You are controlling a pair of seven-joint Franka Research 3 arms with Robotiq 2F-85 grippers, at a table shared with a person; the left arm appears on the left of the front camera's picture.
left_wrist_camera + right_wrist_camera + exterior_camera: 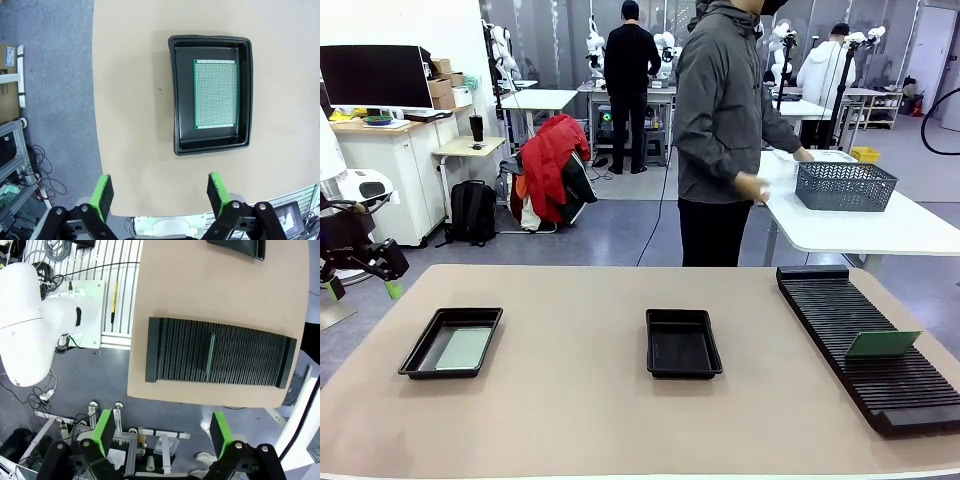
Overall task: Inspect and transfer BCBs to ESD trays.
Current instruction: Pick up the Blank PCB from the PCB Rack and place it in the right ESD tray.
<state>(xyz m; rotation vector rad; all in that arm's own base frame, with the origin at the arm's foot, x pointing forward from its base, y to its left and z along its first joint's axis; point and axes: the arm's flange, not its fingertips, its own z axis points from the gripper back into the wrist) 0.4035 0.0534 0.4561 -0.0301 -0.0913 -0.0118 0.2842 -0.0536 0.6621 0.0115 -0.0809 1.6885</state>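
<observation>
The left arm (355,187) is glossy white, its pincer (160,189) black with bright green pads (103,195).

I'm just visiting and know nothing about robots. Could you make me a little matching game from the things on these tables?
Things:
1. left tray
2. middle tray
3. slotted rack
4. mesh basket

States:
a. sits on the white table
b. holds the upright board
c. bare inside
d. holds the flat board

Pairs: 1-d, 2-c, 3-b, 4-a
</observation>
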